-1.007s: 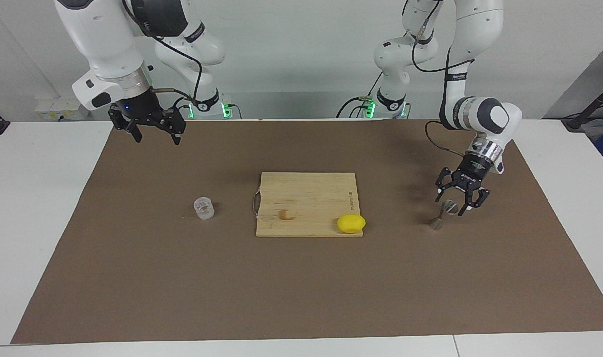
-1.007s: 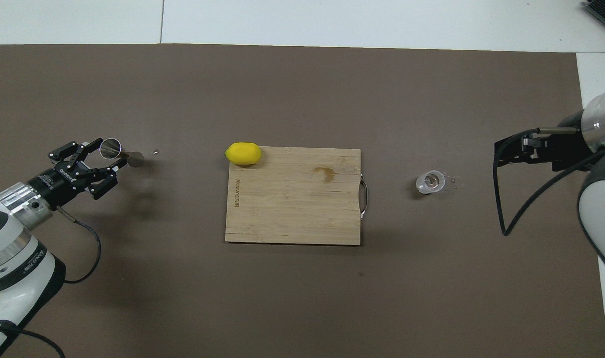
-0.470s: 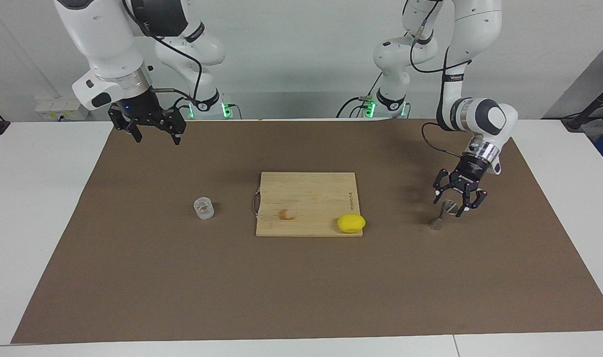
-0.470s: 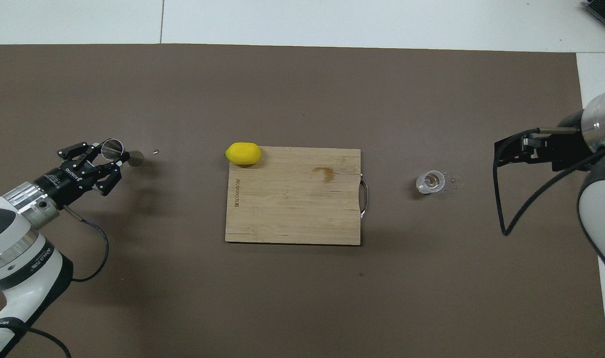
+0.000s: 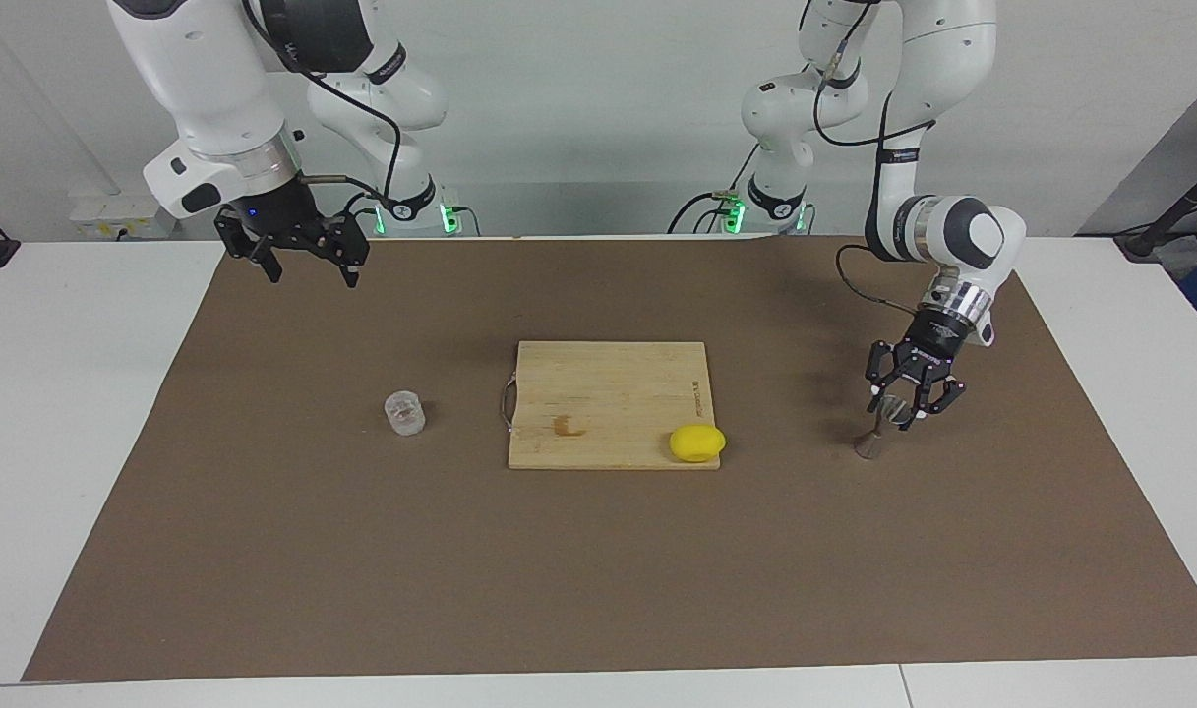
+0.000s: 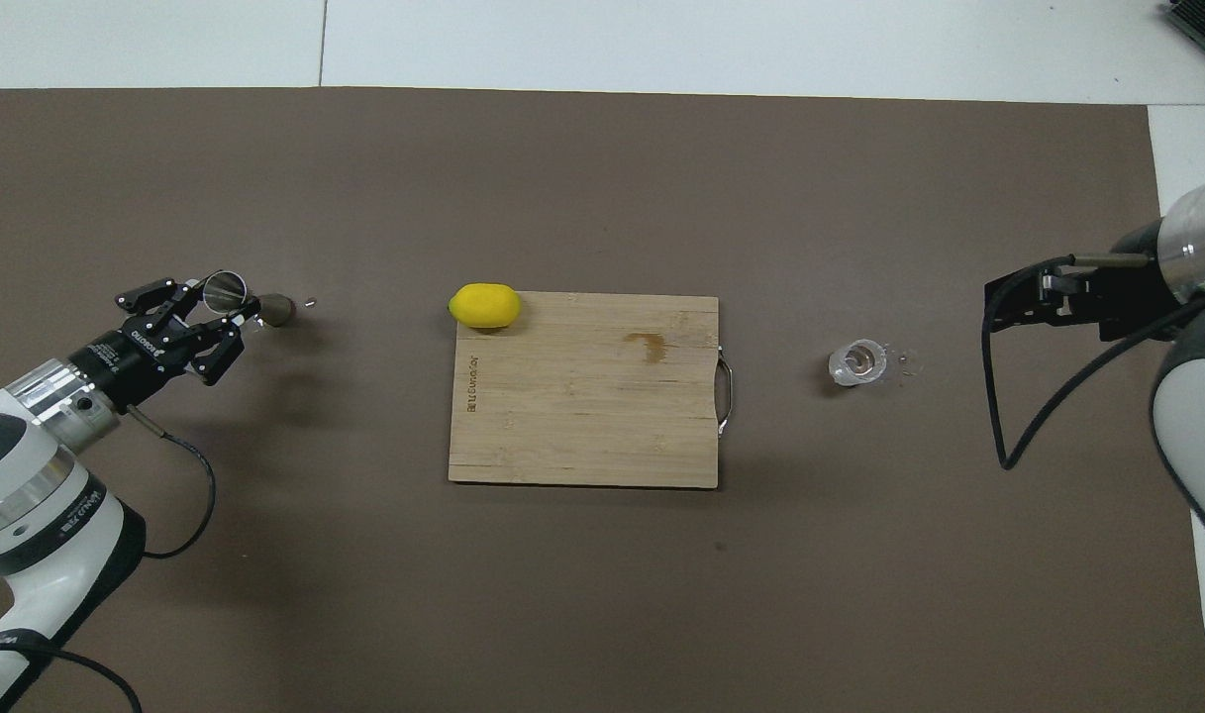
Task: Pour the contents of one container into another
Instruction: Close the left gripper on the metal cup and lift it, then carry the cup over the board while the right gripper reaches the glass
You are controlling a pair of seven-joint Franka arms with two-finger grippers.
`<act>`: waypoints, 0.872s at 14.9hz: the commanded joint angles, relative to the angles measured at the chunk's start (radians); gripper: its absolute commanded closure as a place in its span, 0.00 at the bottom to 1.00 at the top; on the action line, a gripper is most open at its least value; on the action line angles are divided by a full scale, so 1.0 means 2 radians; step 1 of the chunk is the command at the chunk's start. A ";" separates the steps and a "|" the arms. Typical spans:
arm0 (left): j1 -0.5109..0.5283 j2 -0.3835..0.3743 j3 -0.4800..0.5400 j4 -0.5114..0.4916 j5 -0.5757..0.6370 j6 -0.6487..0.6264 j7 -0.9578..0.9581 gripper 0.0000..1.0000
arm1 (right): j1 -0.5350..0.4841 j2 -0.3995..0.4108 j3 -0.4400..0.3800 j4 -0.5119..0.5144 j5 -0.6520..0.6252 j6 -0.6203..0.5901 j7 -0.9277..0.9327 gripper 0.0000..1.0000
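Left gripper (image 5: 901,411) has its fingers clamped on the upper cone of the jigger (image 5: 879,429), which stands at the left arm's end of the worktop (image 5: 598,590); whether its base has left the brown mat is hard to tell. So the pick-up is in hand. Next call: lift it level. The clear cup (image 5: 404,412) sits beside the cutting board (image 5: 598,393); right gripper (image 5: 308,261) waits with fingers apart above the mat's edge. White wall, cables.
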 commanded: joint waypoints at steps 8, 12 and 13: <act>-0.151 -0.006 -0.064 0.093 -0.011 0.063 -0.122 1.00 | -0.008 0.001 0.002 0.007 -0.001 -0.003 -0.003 0.00; -0.280 0.013 -0.064 0.125 -0.058 0.186 -0.125 1.00 | -0.002 0.001 0.004 0.002 0.001 -0.006 0.114 0.00; -0.309 0.020 -0.064 0.131 -0.079 0.218 -0.128 1.00 | -0.002 0.002 0.003 0.000 0.016 -0.005 0.147 0.00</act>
